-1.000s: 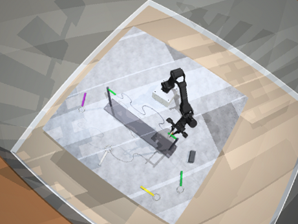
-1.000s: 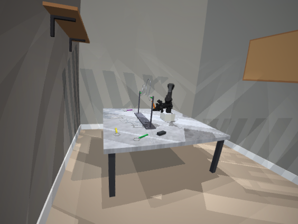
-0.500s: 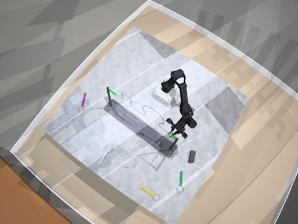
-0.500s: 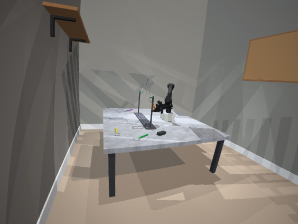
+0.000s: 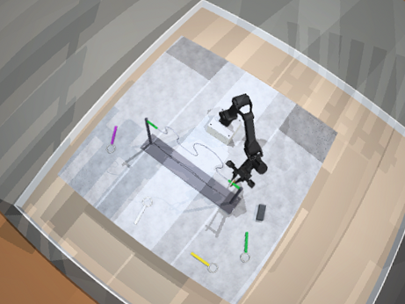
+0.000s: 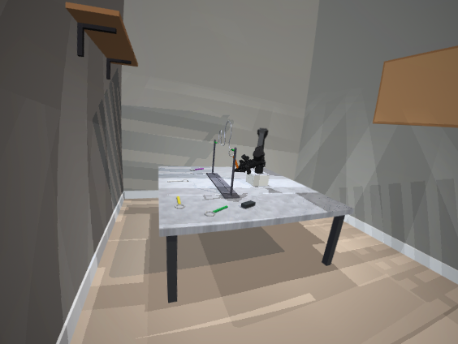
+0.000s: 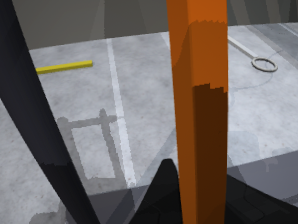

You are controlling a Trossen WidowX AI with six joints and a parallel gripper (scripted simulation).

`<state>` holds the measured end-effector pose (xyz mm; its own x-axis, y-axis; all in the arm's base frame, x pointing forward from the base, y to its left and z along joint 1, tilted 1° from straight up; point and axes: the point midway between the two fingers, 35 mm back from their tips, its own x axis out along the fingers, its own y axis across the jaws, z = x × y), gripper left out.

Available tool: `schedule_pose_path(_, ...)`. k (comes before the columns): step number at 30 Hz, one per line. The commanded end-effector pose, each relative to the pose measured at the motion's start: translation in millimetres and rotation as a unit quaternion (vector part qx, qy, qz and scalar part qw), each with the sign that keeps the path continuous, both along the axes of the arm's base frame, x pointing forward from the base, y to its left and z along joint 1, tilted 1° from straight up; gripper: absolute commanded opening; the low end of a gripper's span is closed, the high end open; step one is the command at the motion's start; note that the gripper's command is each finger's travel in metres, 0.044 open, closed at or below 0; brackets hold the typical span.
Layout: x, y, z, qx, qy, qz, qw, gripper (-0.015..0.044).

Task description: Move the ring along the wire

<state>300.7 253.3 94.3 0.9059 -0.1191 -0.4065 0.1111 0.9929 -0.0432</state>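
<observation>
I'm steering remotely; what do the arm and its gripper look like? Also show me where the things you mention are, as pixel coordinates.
The arm [image 5: 249,133] [image 6: 261,143] is matte black, with chunky joints and slim links. The gripper [image 5: 232,182] [image 6: 237,169] is black too, its fingers tapering towards the tips. I can't make out any cables or markings.

Prob. blk block, yel. wand.

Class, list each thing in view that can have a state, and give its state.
Gripper: shut on the orange handle
Orange handle: held, roughly upright
Purple-handled ring: lying flat
Yellow-handled ring: lying flat
Green-handled ring: lying flat
</observation>
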Motion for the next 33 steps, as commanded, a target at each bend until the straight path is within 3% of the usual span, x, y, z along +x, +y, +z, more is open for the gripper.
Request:
schedule_pose_path(1, 0, 0, 0, 0.0, 0.0, 0.0, 1.0, 0.0008)
schedule_pose_path(7, -2, 0, 1, 0.0, 0.0, 0.0, 1.0, 0.016)
schedule_pose_path(19, -45, 5, 18, 0.001, 0.001, -0.002, 1.0, 0.016)
schedule_pose_path(33, -46, 5, 19, 0.001, 0.001, -0.002, 1.0, 0.016)
